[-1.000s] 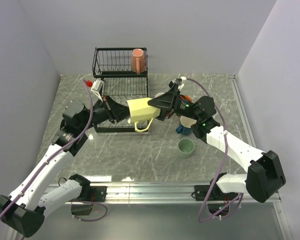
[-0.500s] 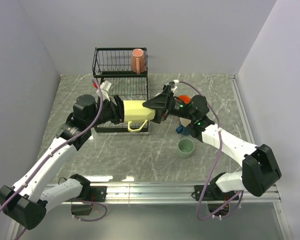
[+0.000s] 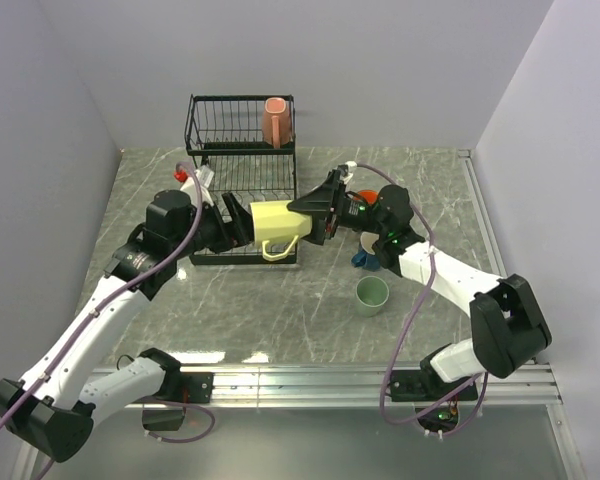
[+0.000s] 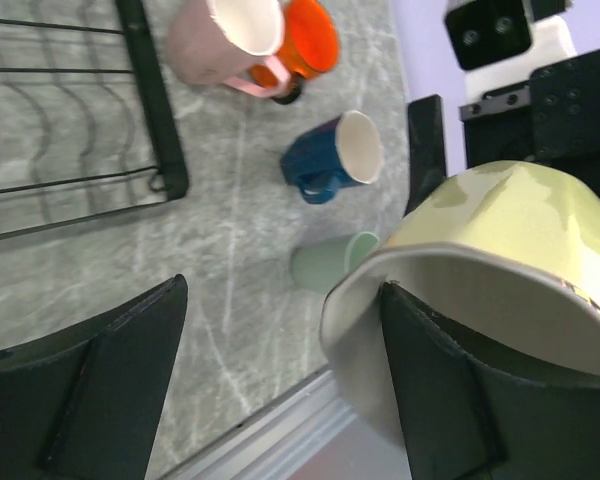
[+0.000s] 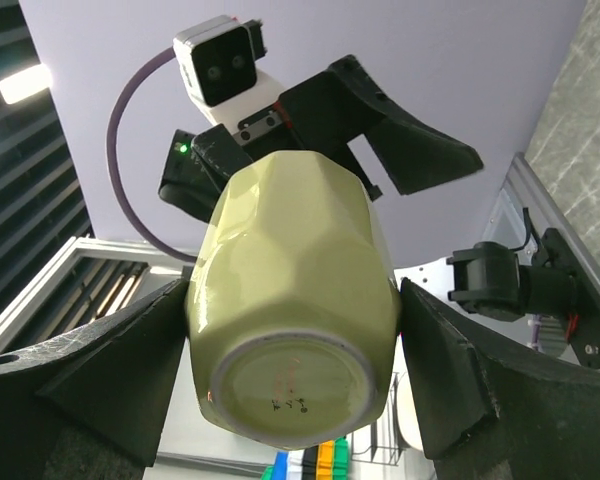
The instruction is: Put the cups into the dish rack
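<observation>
Presently the right gripper point(image 5: 292, 330) clamps the yellow cup point(image 3: 276, 220) by its base, sideways over the rack point(image 3: 242, 258) front; the left gripper point(image 4: 280, 300) stands apart, one finger seemingly inside the mouth.

I'm running this from afar in a robot test cell in a lab, not a kitchen. Bare pale walls point(image 3: 310, 60) box in a grey marbled desk point(image 3: 280, 310) on three sides. The left arm point(image 3: 100, 312) and right arm point(image 3: 460, 285) are bolted to a metal rail point(image 3: 300, 375) at its near edge, trailing purple cables point(image 3: 410, 322). The dish rack point(image 3: 240, 125) and cups point(image 3: 372, 295), a yellow cup point(image 3: 275, 220) among them, are the homely things in it.
</observation>
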`<state>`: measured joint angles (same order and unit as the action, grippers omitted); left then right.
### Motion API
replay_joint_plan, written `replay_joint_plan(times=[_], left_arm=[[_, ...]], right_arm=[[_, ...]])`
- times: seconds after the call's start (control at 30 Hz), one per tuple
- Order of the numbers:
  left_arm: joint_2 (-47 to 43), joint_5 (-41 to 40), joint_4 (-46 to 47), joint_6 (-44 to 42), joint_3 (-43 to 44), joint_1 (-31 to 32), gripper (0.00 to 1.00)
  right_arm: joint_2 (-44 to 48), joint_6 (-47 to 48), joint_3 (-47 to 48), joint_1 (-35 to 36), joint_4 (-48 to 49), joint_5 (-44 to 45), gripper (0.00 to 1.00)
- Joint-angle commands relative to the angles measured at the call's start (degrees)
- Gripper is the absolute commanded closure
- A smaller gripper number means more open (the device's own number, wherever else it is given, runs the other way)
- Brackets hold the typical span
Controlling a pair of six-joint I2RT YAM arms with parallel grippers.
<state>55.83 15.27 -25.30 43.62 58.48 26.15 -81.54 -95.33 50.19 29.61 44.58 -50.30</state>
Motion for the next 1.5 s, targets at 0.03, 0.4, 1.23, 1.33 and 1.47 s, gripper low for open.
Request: replay_joint_plan(times=[0.03, 0.4, 1.23, 1.33, 1.47], left_arm=[[-0.64, -6.47, -8.35, -4.24, 1.99, -1.72, 0.18], [0.76, -15.09, -19.42, -14.16, 11.19, -1.81, 0.30], [38.56, -56.58, -38.07, -25.77, 44.18, 41.79, 0.34], [39.70, -57.10, -37.02, -26.56, 44.88, 42.49, 0.34], [41.37, -57.54, -35.79, -27.00, 45.49, 43.54, 0.35]], right_arm=[[0.42, -2.93, 3.59, -1.92, 9.74, -0.32, 1.00], [0.60, 20.93, 13.13, -9.21, -31.51, -0.68, 1.00], [-7.06, 49.10, 35.94, -8.42, -80.09, 12.70, 1.00], [-6.36, 47.61, 34.80, -8.42, -78.42, 10.32, 1.00], [-5.65, 44.97, 32.87, -8.42, -75.96, 7.77, 1.00]])
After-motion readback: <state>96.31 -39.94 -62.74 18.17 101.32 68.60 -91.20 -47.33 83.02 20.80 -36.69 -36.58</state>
